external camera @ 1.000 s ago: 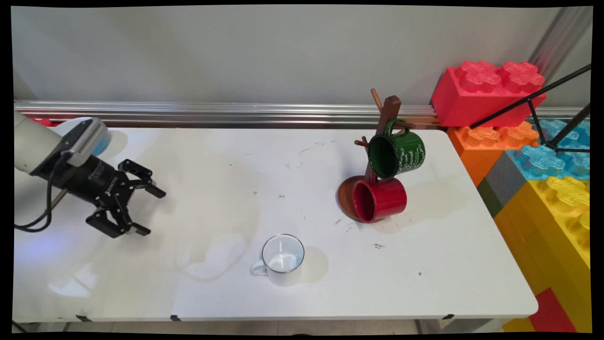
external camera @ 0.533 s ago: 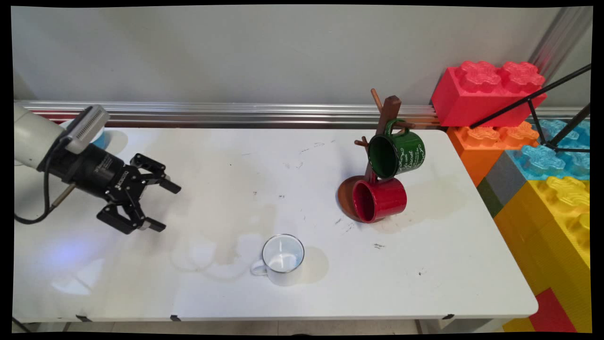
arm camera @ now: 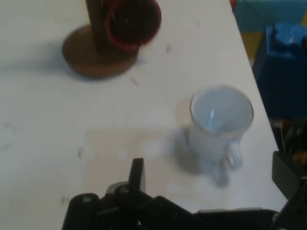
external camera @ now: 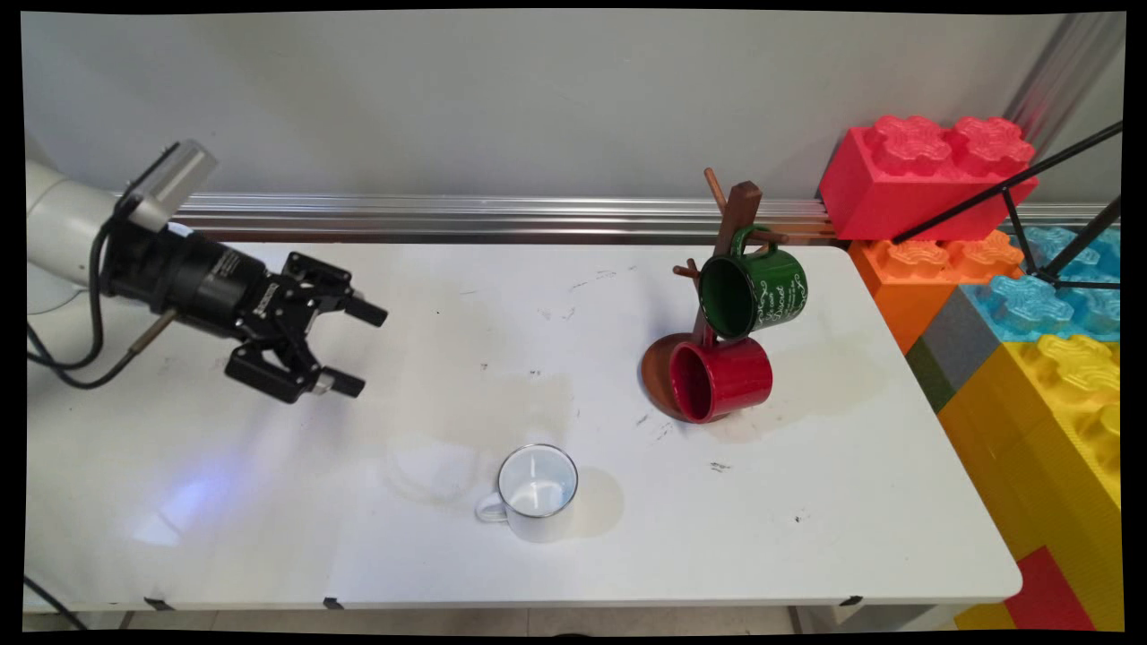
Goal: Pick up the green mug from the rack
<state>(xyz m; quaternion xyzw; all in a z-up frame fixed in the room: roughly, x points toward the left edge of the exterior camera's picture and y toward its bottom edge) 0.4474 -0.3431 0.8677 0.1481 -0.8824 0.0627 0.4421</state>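
The gripper [external camera: 355,348], jaws released and holding nothing, hovers above the white bench [external camera: 430,555], well apart from an upright white mug [external camera: 535,493].

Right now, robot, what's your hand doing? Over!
Gripper open, empty, above table's left side. White mug nearest, upright, untouched. Green mug and red mug hang on wooden mug tree. Nothing between.
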